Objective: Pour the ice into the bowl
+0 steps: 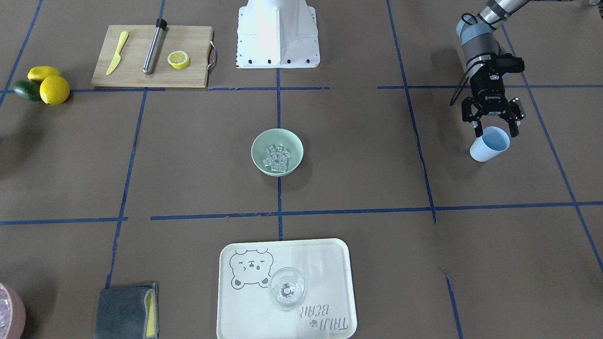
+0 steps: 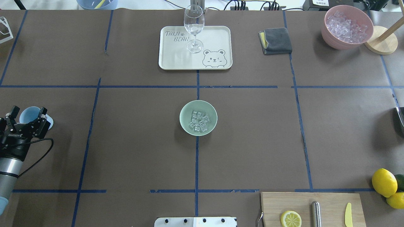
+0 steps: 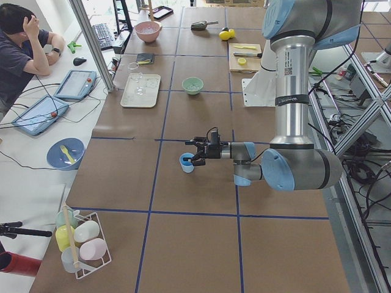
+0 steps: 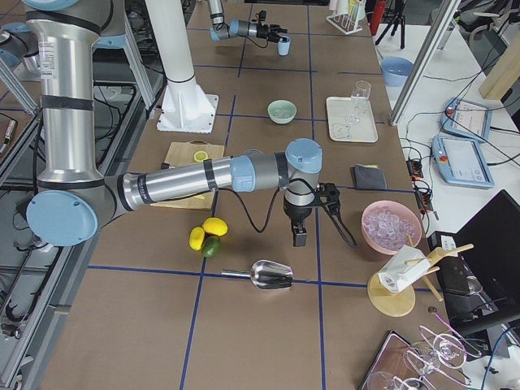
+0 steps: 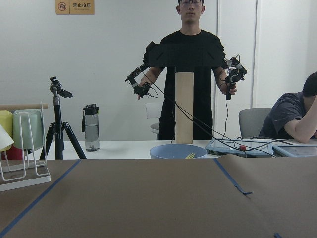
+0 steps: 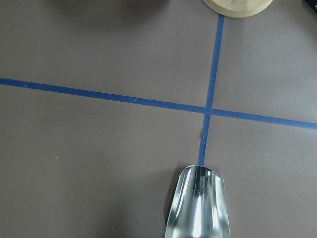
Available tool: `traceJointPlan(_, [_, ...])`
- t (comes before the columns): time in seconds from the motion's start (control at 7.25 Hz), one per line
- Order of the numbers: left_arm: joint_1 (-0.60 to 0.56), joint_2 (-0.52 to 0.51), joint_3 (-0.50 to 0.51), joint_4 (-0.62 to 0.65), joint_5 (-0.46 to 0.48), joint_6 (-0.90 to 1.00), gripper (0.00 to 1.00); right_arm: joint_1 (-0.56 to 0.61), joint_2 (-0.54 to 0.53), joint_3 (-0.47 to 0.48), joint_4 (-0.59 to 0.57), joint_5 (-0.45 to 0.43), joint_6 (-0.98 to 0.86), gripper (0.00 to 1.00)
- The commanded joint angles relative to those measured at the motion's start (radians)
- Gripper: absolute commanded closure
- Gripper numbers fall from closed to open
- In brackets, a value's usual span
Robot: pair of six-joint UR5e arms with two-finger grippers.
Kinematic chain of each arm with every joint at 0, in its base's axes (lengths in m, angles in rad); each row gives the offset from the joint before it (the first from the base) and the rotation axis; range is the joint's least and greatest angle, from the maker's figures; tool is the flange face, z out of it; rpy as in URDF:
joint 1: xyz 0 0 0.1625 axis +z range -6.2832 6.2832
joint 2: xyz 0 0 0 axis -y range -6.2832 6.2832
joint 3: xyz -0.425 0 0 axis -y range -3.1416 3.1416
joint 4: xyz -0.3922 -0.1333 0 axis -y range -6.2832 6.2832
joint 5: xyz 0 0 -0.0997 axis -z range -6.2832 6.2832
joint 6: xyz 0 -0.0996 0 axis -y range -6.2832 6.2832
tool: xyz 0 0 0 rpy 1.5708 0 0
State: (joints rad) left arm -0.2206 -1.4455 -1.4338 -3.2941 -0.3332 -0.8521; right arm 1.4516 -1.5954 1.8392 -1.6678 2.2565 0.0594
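The pink container [image 1: 10, 311] is cut off; its contents look blurred.

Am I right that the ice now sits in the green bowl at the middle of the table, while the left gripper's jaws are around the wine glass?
Not quite. The ice does sit in the green bowl, but the left gripper has its jaws just above the light blue cup, as the exterior front-facing view shows. The wine glass stands on the tray.

Bowl [image 2: 186, 126] open all round; tray [image 2: 167, 60] well apart.

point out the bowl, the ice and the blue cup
bowl [image 2: 184, 123]: overhead view, bare inner wall.
ice [image 2: 199, 121]: overhead view, middle of the heap.
blue cup [image 1: 490, 144]: front-facing view, outer wall.
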Motion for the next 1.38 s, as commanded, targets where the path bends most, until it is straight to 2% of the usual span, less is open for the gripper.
traceJointPlan(0.0, [-0.046,-0.003,-0.059,-0.102,-0.155,0.261,0.0,0.0,0.0,-0.002,-0.001,0.0,0.0,0.0])
traceJointPlan(0.14, [-0.122,-0.003,-0.062,-0.098,-0.293,0.309,0.0,0.0,-0.001,-0.002,-0.001,0.0,0.0,0.0])
traceJointPlan(0.41, [-0.344,0.0,-0.071,-0.038,-0.644,0.434,0.0,0.0,-0.001,-0.002,-0.001,0.0,-0.001,0.0])
traceJointPlan(0.83, [-0.653,0.004,-0.141,0.211,-1.116,0.565,0.0,0.0,-0.003,-0.003,-0.001,0.0,-0.001,0.0])
traceJointPlan(1.1, [-0.88,-0.019,-0.189,0.557,-1.455,0.57,0.0,0.0,-0.004,-0.005,-0.001,0.0,0.002,0.0])
traceJointPlan(1.24, [-0.97,-0.053,-0.204,0.697,-1.565,0.649,0.0,0.0,-0.003,-0.006,-0.001,0.002,0.002,0.0])
